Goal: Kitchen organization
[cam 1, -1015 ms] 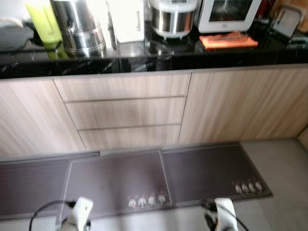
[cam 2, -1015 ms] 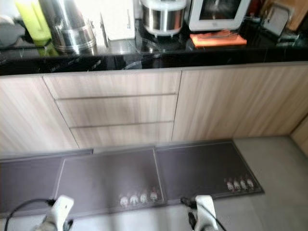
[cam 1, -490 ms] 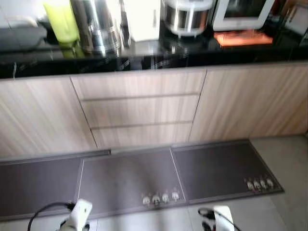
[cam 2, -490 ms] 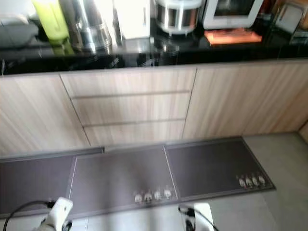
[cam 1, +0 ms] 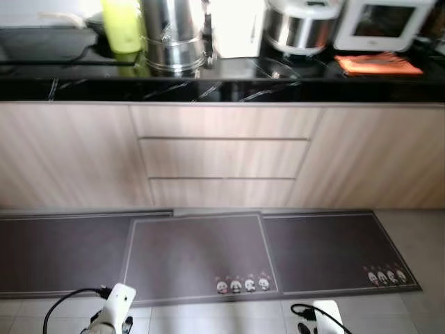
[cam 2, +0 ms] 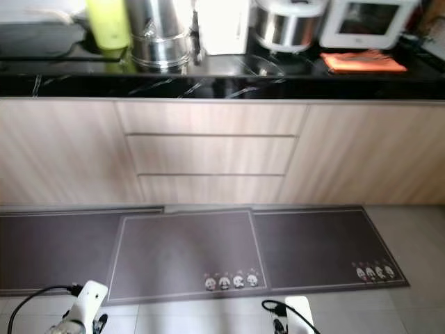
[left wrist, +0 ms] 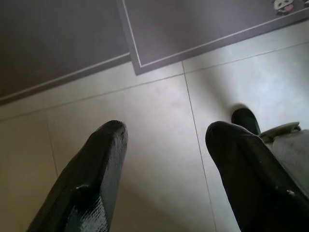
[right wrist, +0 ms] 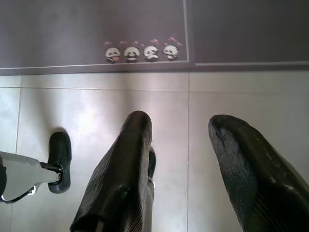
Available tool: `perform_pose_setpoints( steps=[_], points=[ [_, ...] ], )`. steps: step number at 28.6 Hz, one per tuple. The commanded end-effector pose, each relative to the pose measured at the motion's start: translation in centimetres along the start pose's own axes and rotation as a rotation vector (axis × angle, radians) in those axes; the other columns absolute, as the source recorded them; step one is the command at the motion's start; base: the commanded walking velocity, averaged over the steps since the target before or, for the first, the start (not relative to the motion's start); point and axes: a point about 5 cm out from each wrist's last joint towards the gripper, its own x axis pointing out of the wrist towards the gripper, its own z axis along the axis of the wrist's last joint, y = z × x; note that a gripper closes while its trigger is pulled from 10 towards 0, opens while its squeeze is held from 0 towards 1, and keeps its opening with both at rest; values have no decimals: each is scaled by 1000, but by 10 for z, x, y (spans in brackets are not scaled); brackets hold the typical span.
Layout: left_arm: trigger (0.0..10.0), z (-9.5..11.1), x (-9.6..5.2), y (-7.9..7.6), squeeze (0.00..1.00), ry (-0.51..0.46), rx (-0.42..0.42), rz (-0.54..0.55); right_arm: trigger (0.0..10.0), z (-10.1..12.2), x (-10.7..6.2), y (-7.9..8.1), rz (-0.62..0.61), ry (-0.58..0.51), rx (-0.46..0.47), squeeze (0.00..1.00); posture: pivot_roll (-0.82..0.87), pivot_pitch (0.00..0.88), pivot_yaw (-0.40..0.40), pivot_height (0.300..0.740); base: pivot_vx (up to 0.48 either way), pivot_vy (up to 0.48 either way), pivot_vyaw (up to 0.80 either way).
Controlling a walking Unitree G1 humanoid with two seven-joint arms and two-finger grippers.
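Note:
A black kitchen counter runs across the top of the head views, above light wood cabinets with a stack of drawers. On it stand a lime-green container, a steel pot, a white box, a rice cooker, a white microwave and an orange cloth. Both arms hang low over the floor tiles. My left gripper is open and holds nothing. My right gripper is open too, nothing between its fingers.
Grey floor mats with small panda prints lie along the cabinet base. Pale tiles lie under my arms. The robot's foot shows below the right gripper.
The whole picture has shifted right, so the camera turned left; more counter shows at the left. The arms hang as before.

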Motion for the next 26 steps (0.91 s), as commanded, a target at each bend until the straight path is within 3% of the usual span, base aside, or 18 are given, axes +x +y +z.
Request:
perform_pose_setpoints(
  steps=[1,6,21,26],
  points=[
    [10000,0,0,-1,0,-3,3,3,10000,6,1,0,3,-13,16,0,16,0,-30,740,0,0,0],
    [10000,5,1,-2,0,-14,-3,6,10000,12,4,10,12,-34,32,0,13,0,-31,740,0,0,0],
    [10000,12,3,-3,0,-28,-9,-2,10000,18,5,12,18,-59,34,0,-1,0,-35,740,0,0,0],
    [10000,13,3,-3,0,-29,-11,-4,10000,18,5,12,17,-62,34,0,0,0,-36,740,240,0,0]
  ],
)
